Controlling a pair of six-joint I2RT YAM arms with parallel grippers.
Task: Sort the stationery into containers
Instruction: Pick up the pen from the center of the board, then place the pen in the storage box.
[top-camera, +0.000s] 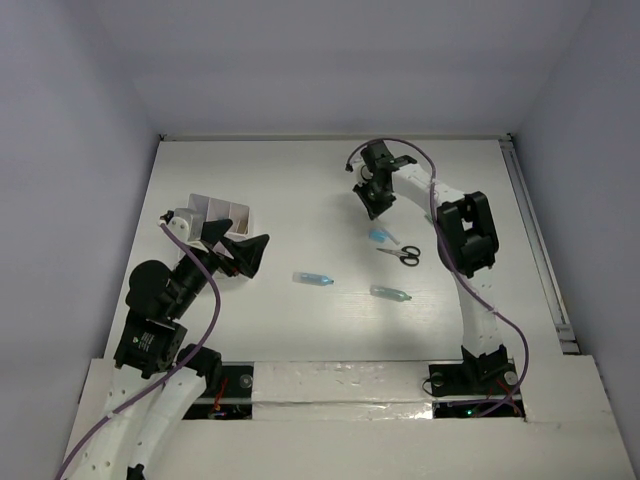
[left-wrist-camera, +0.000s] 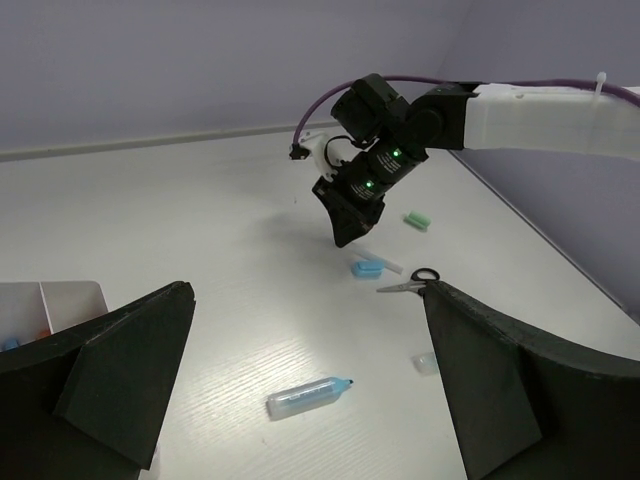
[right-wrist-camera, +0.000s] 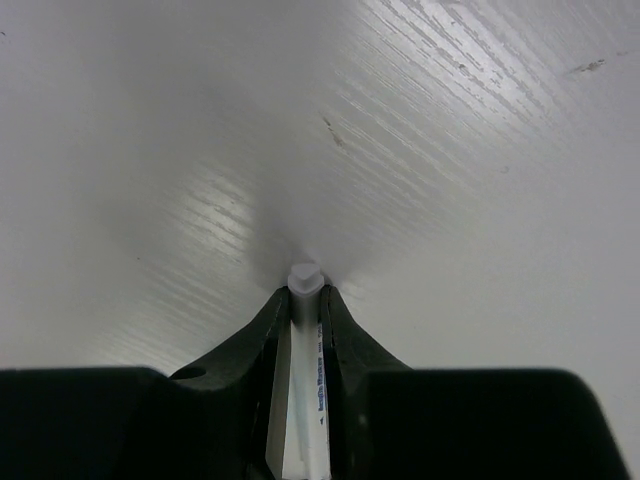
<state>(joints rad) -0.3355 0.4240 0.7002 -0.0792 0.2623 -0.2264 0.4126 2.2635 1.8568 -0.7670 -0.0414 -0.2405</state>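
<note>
White pen (right-wrist-camera: 303, 390) sits clamped between my right gripper's (right-wrist-camera: 305, 300) jaws, its capped end poking past the tips toward the table (right-wrist-camera: 450, 150); I cannot tell whether it touches. That gripper hangs just beyond the scissors (top-camera: 400, 254), to their far left. A small blue piece (top-camera: 377, 236) lies just beside the scissors, a teal capsule (top-camera: 390, 293) is near them on my side, and a blue capsule (top-camera: 312, 278) lies further left. Well left of the scissors stands the white box (top-camera: 222, 211); my left gripper (top-camera: 247, 255) is beside it, jaws spread wide, holding nothing.
</note>
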